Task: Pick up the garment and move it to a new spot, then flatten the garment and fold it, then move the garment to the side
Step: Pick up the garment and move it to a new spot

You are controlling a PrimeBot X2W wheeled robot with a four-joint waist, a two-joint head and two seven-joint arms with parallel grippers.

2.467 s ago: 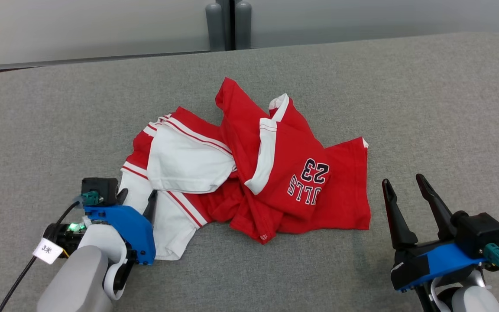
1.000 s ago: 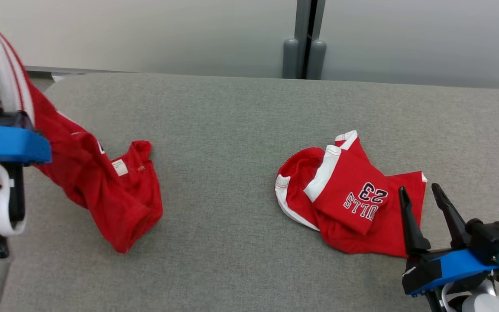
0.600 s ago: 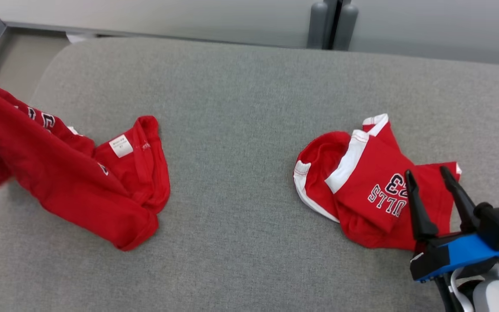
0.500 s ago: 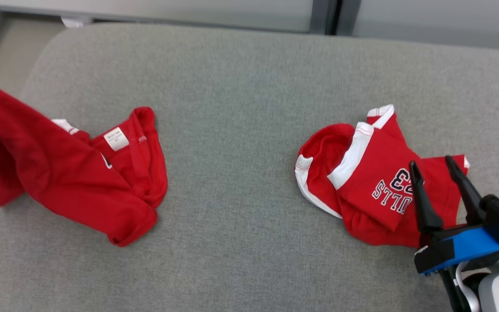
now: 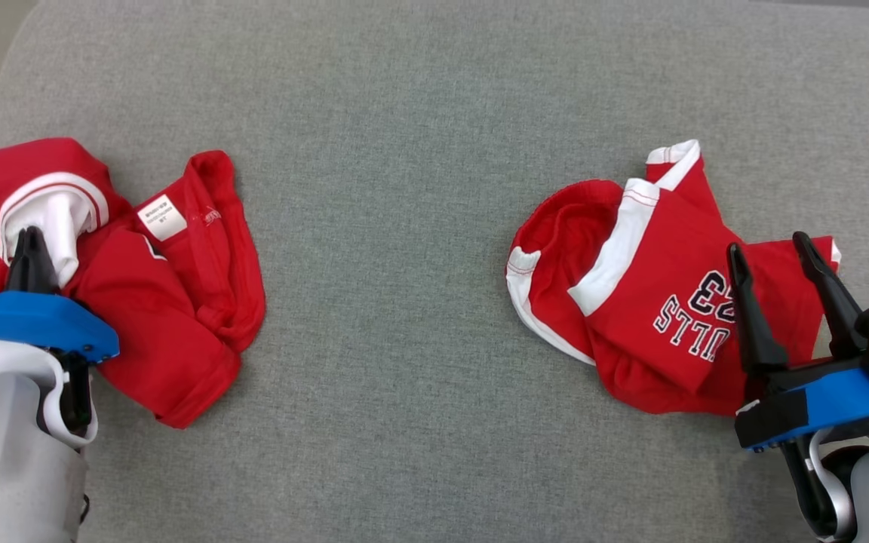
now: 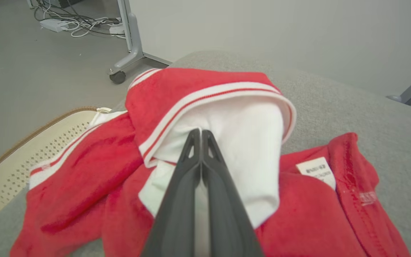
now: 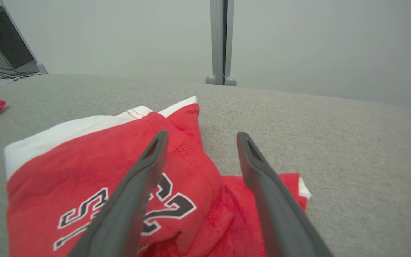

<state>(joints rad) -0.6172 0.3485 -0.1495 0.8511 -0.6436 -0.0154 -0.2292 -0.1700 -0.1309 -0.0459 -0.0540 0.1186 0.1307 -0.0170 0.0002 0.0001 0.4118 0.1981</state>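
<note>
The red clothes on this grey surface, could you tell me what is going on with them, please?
The robot's left gripper is shut on the white part of a crumpled red and white garment, which lies at the left end of the grey surface. The right gripper is open and empty, poised by a second red garment marked 23 on the right. Nothing is flattened or folded yet.
</note>
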